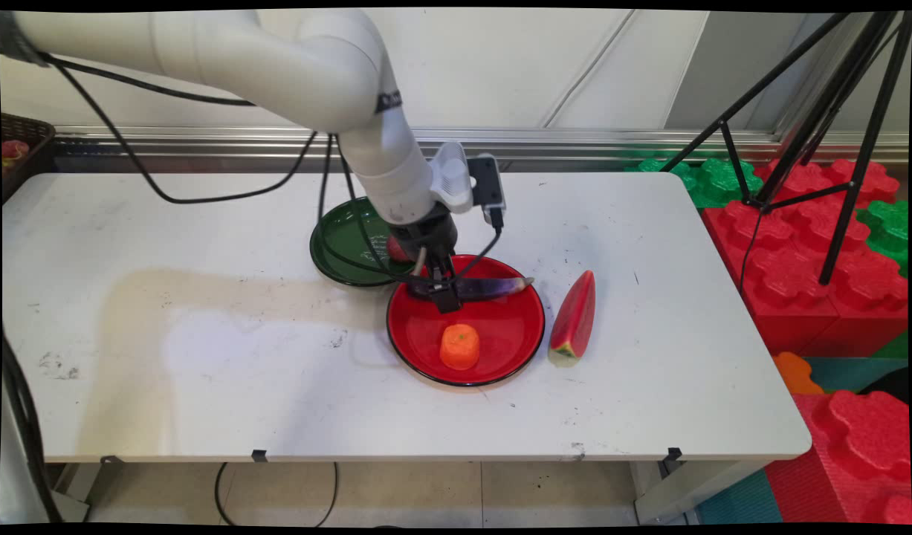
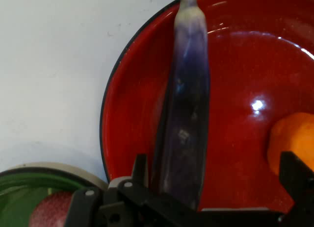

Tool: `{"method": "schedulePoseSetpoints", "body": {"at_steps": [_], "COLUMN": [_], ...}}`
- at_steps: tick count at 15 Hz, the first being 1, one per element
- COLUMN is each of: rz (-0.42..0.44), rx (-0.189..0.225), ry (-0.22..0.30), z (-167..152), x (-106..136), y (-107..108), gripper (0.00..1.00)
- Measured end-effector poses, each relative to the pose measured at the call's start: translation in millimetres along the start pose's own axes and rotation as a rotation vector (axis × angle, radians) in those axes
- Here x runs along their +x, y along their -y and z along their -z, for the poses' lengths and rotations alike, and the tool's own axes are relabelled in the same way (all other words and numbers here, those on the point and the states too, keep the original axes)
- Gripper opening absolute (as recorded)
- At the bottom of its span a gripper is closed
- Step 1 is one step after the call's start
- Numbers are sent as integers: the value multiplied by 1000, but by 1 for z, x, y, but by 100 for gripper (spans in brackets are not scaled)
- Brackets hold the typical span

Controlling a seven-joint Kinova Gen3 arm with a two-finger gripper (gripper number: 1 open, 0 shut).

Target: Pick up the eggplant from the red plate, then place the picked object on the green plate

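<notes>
- An aubergine (image 1: 493,287) lies across the red plate's (image 1: 500,349) far side, one end between the jaws.
- The gripper (image 1: 442,290) stands spread wide astride it; contact unclear.
- An orange (image 1: 459,347) sits nearby on the plate.

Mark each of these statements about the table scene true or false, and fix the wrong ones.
1. The eggplant lies across the red plate. True.
2. The orange fruit sits on the green plate. False: it sits in the red plate.
3. The watermelon slice lies on the table right of the red plate. True.
4. The gripper hovers over the watermelon slice. False: it is at the eggplant's end, over the red plate.
</notes>
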Motion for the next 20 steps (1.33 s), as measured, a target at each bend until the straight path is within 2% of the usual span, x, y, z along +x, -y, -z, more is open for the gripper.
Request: {"method": "schedulePoseSetpoints", "body": {"at_steps": [5, 13, 14, 20], "rz": [-27, -56, -61, -97], "rx": [-2, 12, 13, 31], "ry": [31, 32, 30, 17], "z": [-33, -61, -63, -64], "x": [5, 10, 10, 10], "y": [4, 8, 9, 8], "gripper": [100, 100, 0, 0]}}
